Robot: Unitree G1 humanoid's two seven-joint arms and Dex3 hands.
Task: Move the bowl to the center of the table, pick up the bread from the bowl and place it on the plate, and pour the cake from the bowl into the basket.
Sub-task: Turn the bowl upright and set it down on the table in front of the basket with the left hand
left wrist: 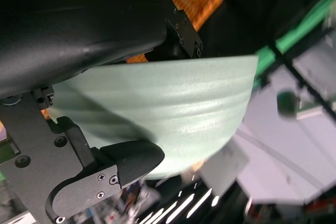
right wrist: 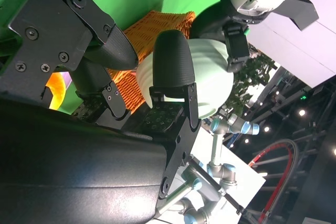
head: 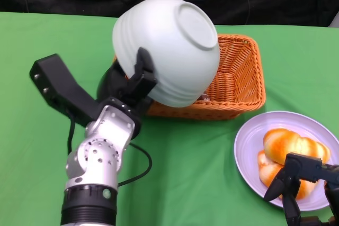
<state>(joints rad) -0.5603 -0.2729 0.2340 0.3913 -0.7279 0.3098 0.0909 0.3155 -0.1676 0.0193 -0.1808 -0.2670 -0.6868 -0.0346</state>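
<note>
Bowl (head: 167, 51), gripped by the left hand (head: 135, 86), is upended directly over the wicker basket (head: 238, 78); right hand (head: 304, 183) hovers closed, empty, above the bread (head: 288, 144).

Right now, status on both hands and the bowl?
Left hand grips bowl, tipped mouth-down over basket. Right hand closed, empty, over bread on plate. Nothing in the way.

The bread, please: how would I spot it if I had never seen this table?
Start from the green table and go to its near right corner, where a pale lilac plate lies in front of the orange basket. The bread lies on that plate: glossy golden-orange lobes with paler seams, the only food in plain sight, right beside the right hand.
</note>
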